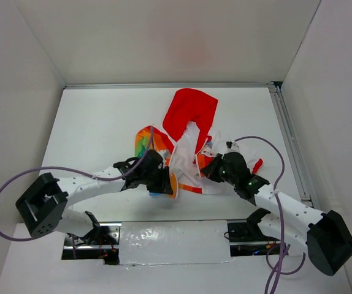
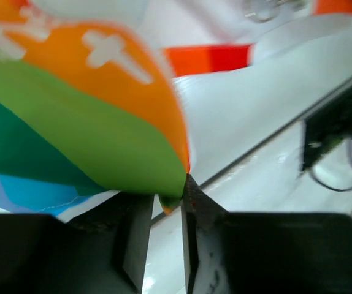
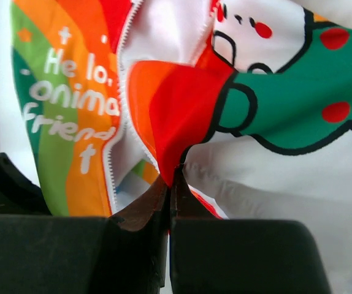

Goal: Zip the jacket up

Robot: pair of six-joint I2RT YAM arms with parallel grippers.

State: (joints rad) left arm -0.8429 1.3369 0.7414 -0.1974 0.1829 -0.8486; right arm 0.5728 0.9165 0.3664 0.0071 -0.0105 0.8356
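Starting on the left: reaching the left gripper (image 1: 162,180) in low over the table (image 1: 90,122), up against the rainbow-striped front panel (image 2: 84,128) of the jacket (image 1: 188,153). Standing with jaws parted by a narrow gap, with the panel's lower corner (image 2: 175,187) dipping into the top of that gap and brushing one finger (image 2: 203,211). Reading as resting there rather than being pinched.

Moving across: sprawling open on the table between the two hands, with the red hood (image 1: 191,110) pointing away from both and the hem lying nearest the fingertips. Judging from that, running the zip line roughly straight out from the hands toward the hood. Showing white zipper teeth (image 3: 116,110) just beyond the right fingertips, along the striped edge.

Ending on the right: clamping the right gripper (image 3: 170,177) tight on a folded red-and-orange flap of the other front panel, close beside the green cartoon print (image 3: 286,92).

Weighing the coming move: calling for both bottom zipper ends to meet at the hem, directly ahead of the hands. Sitting about equally near it, the left hand on the striped side and the right on the printed side, with only the right one actually gripping cloth
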